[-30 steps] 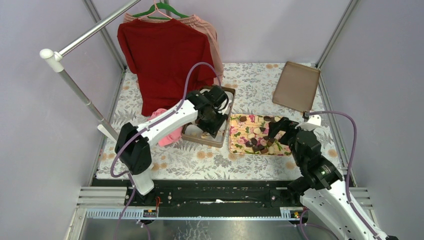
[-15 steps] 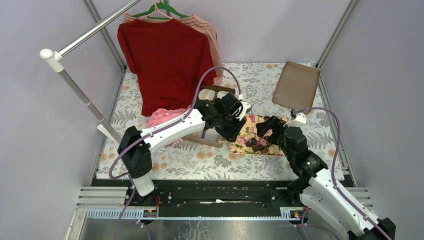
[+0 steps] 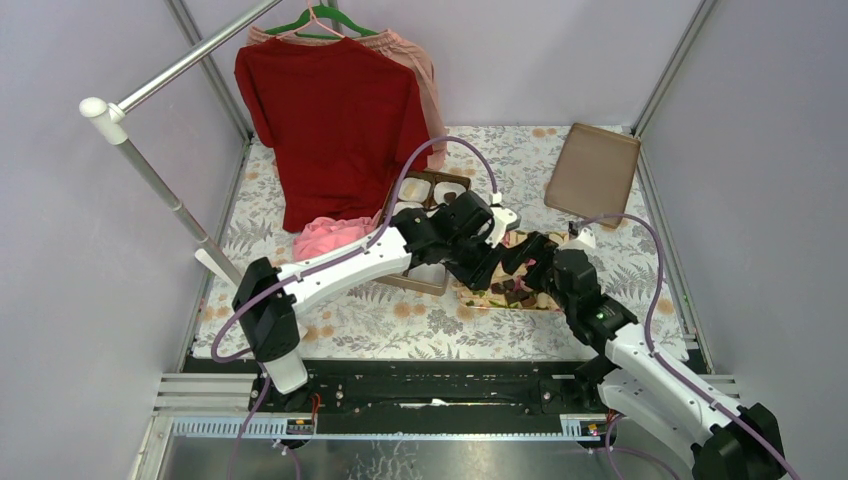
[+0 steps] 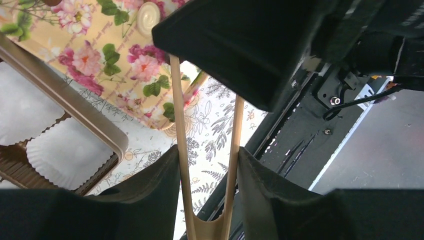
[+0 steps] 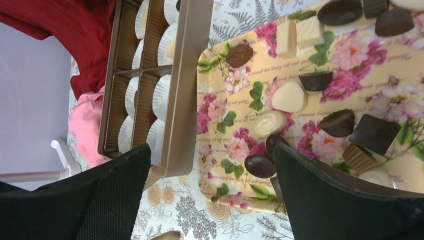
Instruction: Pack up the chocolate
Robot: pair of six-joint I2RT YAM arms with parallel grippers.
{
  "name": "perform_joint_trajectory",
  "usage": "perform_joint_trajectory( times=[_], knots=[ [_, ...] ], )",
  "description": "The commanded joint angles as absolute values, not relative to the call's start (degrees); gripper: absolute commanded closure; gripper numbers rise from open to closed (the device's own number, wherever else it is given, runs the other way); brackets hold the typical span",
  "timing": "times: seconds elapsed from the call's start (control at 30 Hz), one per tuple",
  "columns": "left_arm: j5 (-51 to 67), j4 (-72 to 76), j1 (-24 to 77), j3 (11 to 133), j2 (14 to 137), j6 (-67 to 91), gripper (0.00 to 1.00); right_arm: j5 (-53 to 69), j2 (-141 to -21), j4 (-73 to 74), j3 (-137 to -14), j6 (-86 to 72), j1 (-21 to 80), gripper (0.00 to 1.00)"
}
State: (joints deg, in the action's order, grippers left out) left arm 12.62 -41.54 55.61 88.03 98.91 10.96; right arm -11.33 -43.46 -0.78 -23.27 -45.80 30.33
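Observation:
The chocolate [image 5: 259, 166], dark and cream pieces, lies scattered on a flower-patterned tray [image 5: 220, 117]. A brown box [image 5: 187, 75] lined with white paper cups [image 5: 162, 95] stands just left of the tray. My left gripper [image 4: 207, 152] is shut on beige tongs [image 4: 178, 125], whose tips are hidden behind the right arm's black body [image 4: 250, 45]. A cream piece [image 4: 148, 15] shows beyond them. My right gripper [image 5: 210, 150] stands open above the tray's near left corner, holding nothing. From above, the left gripper [image 3: 487, 262] and right gripper [image 3: 520, 262] crowd together over the tray.
A red shirt [image 3: 335, 110] hangs from a rail at the back left, with pink cloth [image 3: 325, 237] below it beside the box. A flat brown lid [image 3: 593, 170] lies at the back right. A slanted metal pole [image 3: 150, 175] crosses the left side.
The left arm has swung right, from over the box to the tray's left end, carrying the tongs. The right arm has moved left over the tray, close to the left gripper.

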Motion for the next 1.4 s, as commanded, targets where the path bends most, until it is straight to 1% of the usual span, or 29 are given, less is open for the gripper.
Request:
perform_joint_trajectory(
  times=[0.0, 0.33, 0.43, 0.7, 0.87, 0.97, 1.17, 1.37],
  knots=[
    [14.1, -37.3, 56.5, 88.9, 97.4, 10.3, 0.51, -9.4, -43.8, -5.4, -21.8, -49.0, 30.5, 0.00],
    [12.8, -30.8, 56.6, 87.1, 96.5, 13.9, 0.51, -6.9, -42.4, -3.5, -19.8, -50.9, 30.6, 0.00],
    [11.6, -30.0, 56.6, 86.3, 96.6, 14.1, 0.51, -8.2, -41.2, -1.5, -20.7, -49.4, 30.5, 0.00],
    [6.5, -32.5, 56.6, 84.7, 98.9, 14.2, 0.52, -20.7, -33.5, 12.1, -26.9, -41.9, 30.6, 0.00],
    [7.0, -34.4, 56.6, 85.9, 101.8, 12.4, 0.52, -28.7, -27.2, 16.9, -29.6, -35.6, 30.6, 0.00],
    [8.8, -36.4, 56.6, 87.2, 104.2, 8.8, 0.52, -32.7, -24.9, 18.8, -31.8, -31.4, 30.5, 0.00],
    [6.5, -41.3, 56.6, 90.2, 107.3, -0.7, 0.53, -39.0, -20.0, 24.5, -37.1, -24.2, 30.5, 0.00],
    [8.6, -44.0, 56.6, 92.6, 109.9, -9.6, 0.52, -42.4, -13.6, 25.1, -38.9, -20.8, 30.5, 0.00]
  ],
)
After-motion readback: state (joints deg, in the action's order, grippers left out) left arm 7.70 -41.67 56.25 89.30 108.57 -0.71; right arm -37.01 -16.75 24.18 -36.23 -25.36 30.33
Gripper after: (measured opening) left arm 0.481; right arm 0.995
